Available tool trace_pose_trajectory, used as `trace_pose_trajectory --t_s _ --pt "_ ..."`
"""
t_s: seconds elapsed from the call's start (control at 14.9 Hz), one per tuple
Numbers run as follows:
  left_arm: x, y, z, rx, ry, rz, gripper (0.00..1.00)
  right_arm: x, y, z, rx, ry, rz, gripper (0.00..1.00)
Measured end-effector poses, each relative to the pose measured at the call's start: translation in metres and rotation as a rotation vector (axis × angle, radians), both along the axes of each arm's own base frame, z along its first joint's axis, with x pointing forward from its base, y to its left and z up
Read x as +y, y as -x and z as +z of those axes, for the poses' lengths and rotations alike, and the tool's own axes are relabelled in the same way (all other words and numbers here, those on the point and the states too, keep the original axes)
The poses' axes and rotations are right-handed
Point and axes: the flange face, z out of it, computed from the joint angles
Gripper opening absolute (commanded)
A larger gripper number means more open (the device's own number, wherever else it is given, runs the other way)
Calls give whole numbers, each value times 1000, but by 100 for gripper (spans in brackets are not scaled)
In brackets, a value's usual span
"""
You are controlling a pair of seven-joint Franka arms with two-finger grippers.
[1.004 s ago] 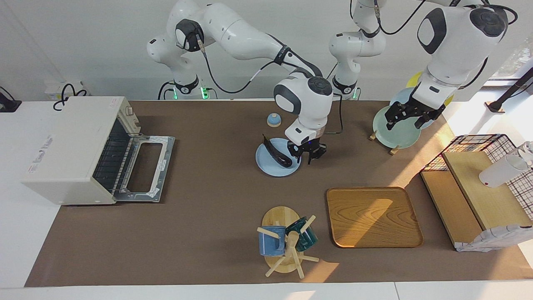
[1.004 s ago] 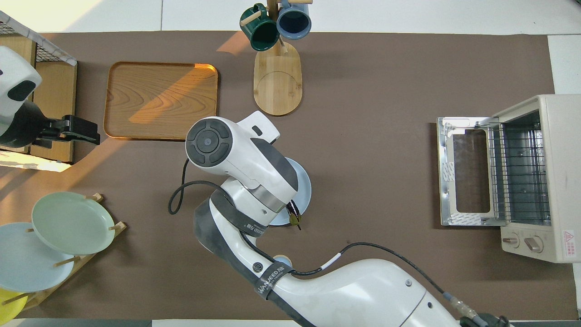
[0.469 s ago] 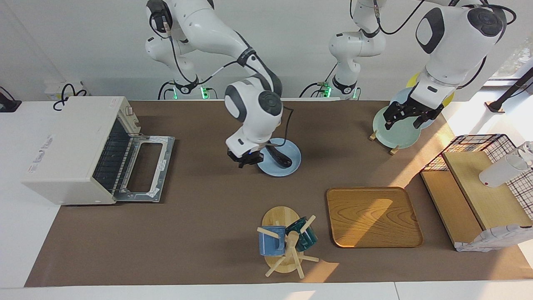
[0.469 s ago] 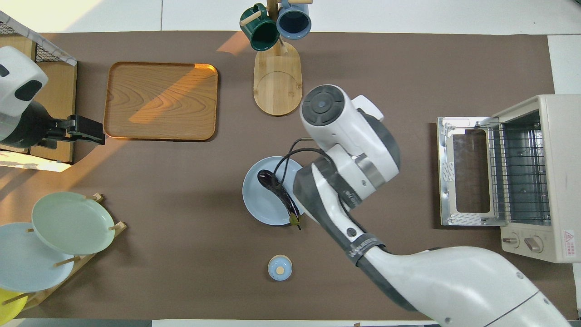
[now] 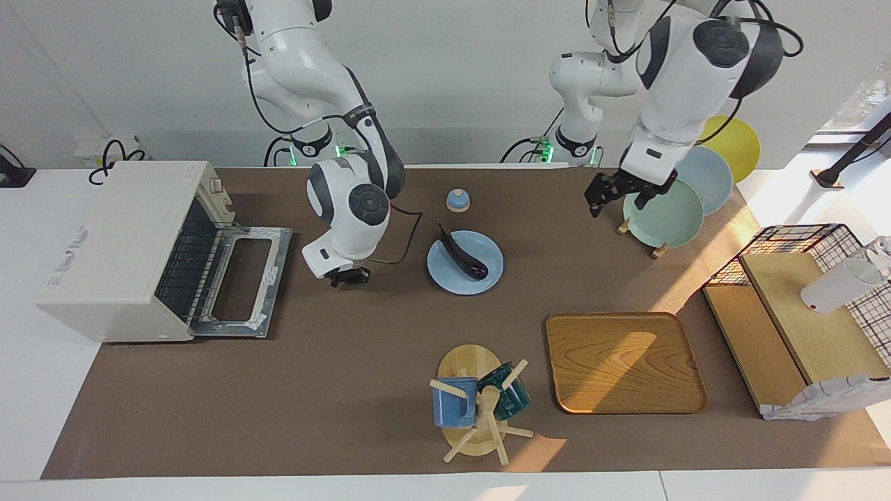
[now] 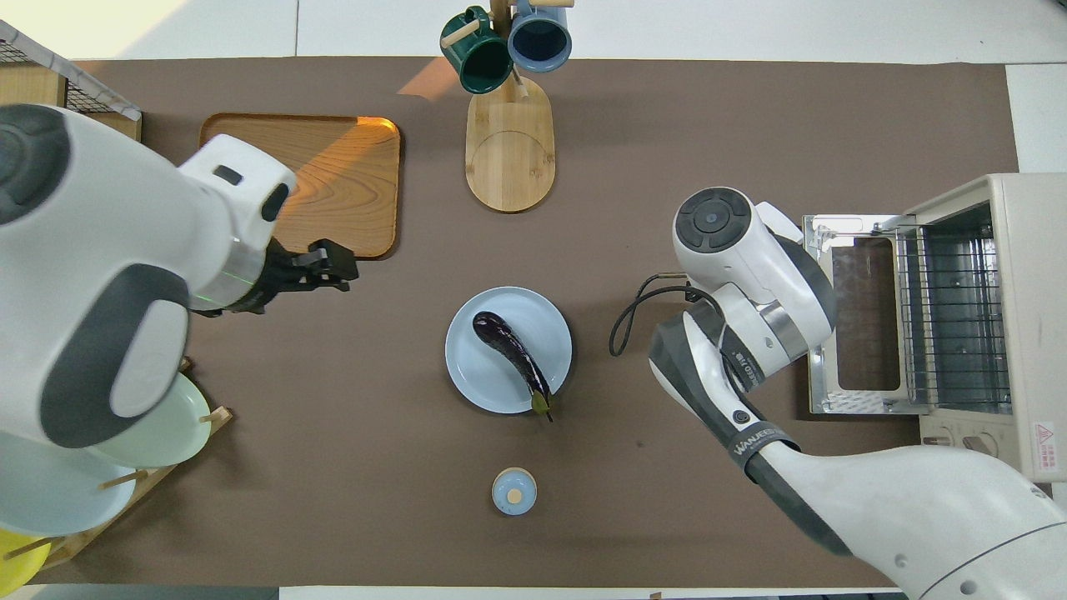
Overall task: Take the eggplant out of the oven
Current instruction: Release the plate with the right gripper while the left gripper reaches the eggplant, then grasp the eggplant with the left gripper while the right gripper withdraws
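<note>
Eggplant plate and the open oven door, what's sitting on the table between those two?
Between the plate holding the eggplant and the oven door, only the right gripper hangs over bare brown mat, with its loose cable; the facing view shows it.

On my desk [image 5: 348,390] I count one eggplant [image 5: 462,256], one toaster oven [image 5: 125,250], one wooden tray [image 5: 623,362], and two mugs [image 5: 452,407] on one mug tree [image 5: 480,417]. Plates: one pale blue plate [image 5: 487,268] lying flat, three more in the plate rack [image 5: 654,247]. One small blue lidded pot [image 5: 458,200].
</note>
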Motion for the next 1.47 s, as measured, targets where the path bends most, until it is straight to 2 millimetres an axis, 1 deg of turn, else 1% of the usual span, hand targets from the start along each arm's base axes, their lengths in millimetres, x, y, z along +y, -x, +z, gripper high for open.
trace_pose_trajectory --t_s 0.13,0.2,0.33,0.4,0.6,0.74,0.87,0.94,1.0,1.21,1.27,1.41,1.47 --pt "-46 16 -28 -20 13 68 100 -23 -2 -4 8 3 20 0" --pt "-67 22 -46 -22 18 115 100 -32 -1 -7 14 4 25 0" --pt "-102 28 -86 -14 22 204 100 -39 4 -13 29 8 21 0" --pt "-116 29 -107 -10 25 249 100 -40 8 -15 36 10 21 0" --pt "-142 29 -159 -18 46 362 100 -46 12 -18 44 33 38 0" --pt "-157 33 -189 -17 53 391 100 -53 14 -20 53 43 48 0" --pt "-164 34 -213 -7 46 394 99 -58 17 -21 58 50 50 0" --pt "-164 34 -220 -1 40 395 99 -60 17 -21 59 54 51 0" --pt "-163 34 -222 1 37 396 98 -62 18 -21 60 58 52 0" --pt "-162 35 -221 9 27 396 95 -65 18 -20 59 73 62 0" --pt "-162 35 -222 12 24 395 91 -66 19 -20 60 87 72 0" --pt "-162 36 -222 17 18 394 76 -67 19 -20 64 110 89 0" --pt "-162 37 -223 21 14 392 64 -66 20 -20 65 116 96 0"
